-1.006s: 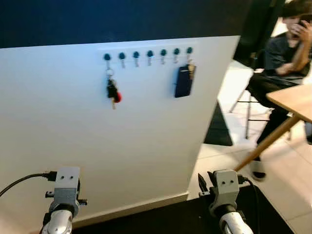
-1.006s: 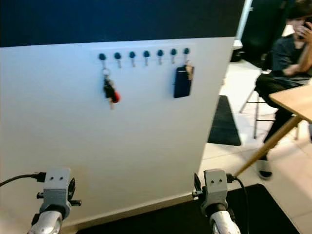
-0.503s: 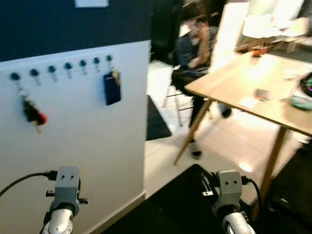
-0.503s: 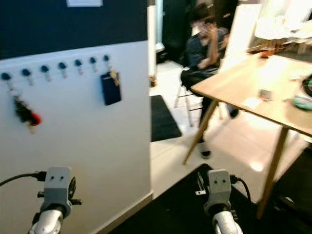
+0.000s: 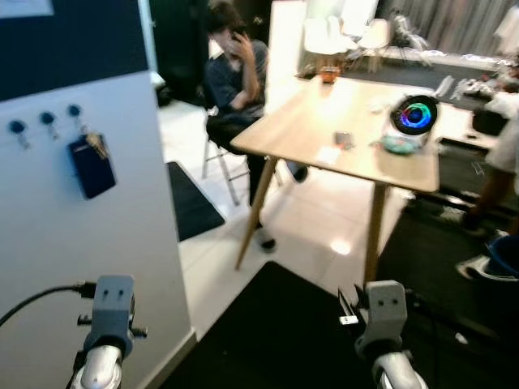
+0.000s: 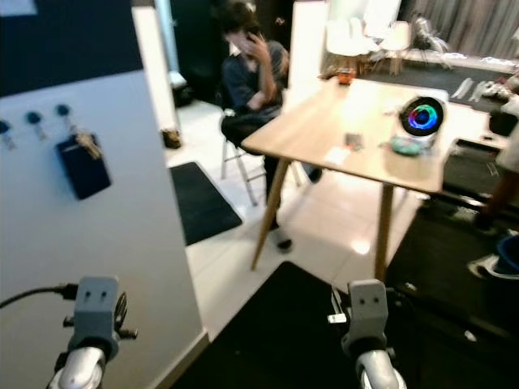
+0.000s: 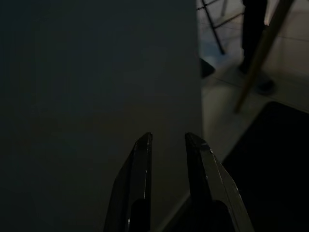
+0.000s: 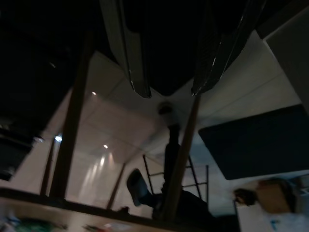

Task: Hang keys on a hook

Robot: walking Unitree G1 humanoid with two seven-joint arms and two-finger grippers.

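A row of blue-knobbed hooks [image 5: 47,119] runs along the white wall panel [image 5: 89,243] on my left. A dark blue key pouch [image 5: 91,166] with a small key hangs from the rightmost hook [image 5: 73,110]. My left gripper [image 7: 166,140] hangs low beside the panel, open, nothing between its fingers. My right gripper [image 8: 171,92] hangs over the floor near a table leg, open and holding nothing. Both wrists, left [image 5: 109,308] and right [image 5: 383,312], sit at the bottom of the head views. A small dark item [image 5: 344,138] lies on the table; I cannot tell what it is.
A wooden table [image 5: 324,121] stands ahead to the right, carrying a round glowing device [image 5: 416,115] and a teal object [image 5: 397,144]. A person [image 5: 235,73] sits behind it. Another person [image 5: 499,154] stands at far right near a blue bucket [image 5: 507,255]. A black mat [image 5: 276,340] covers the floor ahead.
The camera has swung to the right: the panel slid left, the red key bunch left the picture, and the table and room came in. Both arms hang as before.
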